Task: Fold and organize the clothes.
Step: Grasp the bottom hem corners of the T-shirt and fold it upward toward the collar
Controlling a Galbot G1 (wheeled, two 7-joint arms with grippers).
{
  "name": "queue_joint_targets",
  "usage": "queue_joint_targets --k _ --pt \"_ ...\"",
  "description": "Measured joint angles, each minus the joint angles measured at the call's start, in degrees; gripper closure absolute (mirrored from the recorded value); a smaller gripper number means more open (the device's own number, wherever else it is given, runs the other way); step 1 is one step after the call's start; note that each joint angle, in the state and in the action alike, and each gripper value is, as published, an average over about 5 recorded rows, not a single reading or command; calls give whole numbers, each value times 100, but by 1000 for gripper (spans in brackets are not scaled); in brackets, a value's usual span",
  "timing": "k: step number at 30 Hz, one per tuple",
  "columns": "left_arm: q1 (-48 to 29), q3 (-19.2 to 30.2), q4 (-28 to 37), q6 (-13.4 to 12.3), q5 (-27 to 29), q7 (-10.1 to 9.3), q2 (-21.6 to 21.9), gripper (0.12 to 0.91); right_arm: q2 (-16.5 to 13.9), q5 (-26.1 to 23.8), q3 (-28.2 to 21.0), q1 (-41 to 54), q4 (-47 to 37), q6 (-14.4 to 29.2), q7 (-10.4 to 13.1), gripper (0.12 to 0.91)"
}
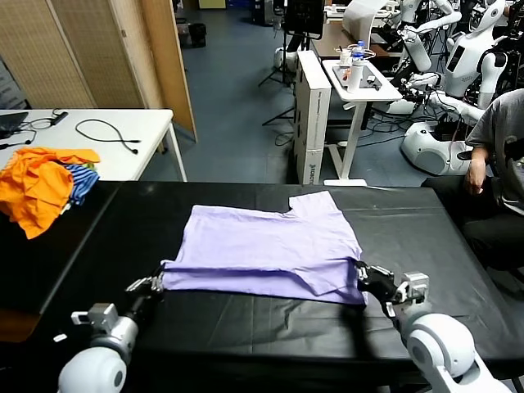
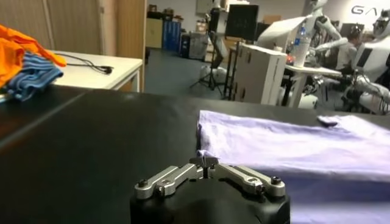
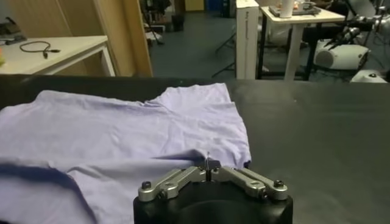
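Currently the left pincer (image 1: 154, 283), at about eight o'clock on the black worktop (image 1: 246, 327), is closed on the near left corner of the lavender T-shirt (image 1: 266, 246), which lies partly folded at the worktop's centre. At four o'clock, the right pincer (image 1: 370, 278) is closed on the shirt's near right corner.

Pale lavender T-shirt (image 1: 266, 246) with far part lying on black table and near edge held up off it, partly folded: near edge doubled over in layered band (darker shadow along fold), one short sleeve pointing toward far side, both near corners pinched by grippers.
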Motion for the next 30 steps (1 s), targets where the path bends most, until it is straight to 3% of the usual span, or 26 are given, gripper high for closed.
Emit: queue_joint_targets --k 6,8,12,15,19,22,25,30 --pt "-213 137 220 4 -5 -17 100 884 11 -15 -43 32 -85 -39 -36 866" --pt "-271 178 269 15 -5 -21 121 884 8 -7 -32 19 -73 -93 -78 797" --pt "-350 215 316 48 -5 -21 133 864 -49 -3 64 -82 46 -209 -152 561" --pt "-330 194 266 57 -8 -23 114 740 -119 -38 161 -219 203 -303 -152 391" --pt "-230 125 145 83 -5 -43 57 479 -189 -151 315 -505 471 -340 -156 183" --pt "-112 59 33 103 13 -47 4 295 -203 -246 442 -784 677 -303 -191 127" --pt "56 -5 -92 114 51 -40 -59 165 -198 -323 524 -1049 818 -254 -228 120" --pt "324 -58 -218 117 148 -36 -164 125 -190 -388 584 -1373 951 -195 -252 118"
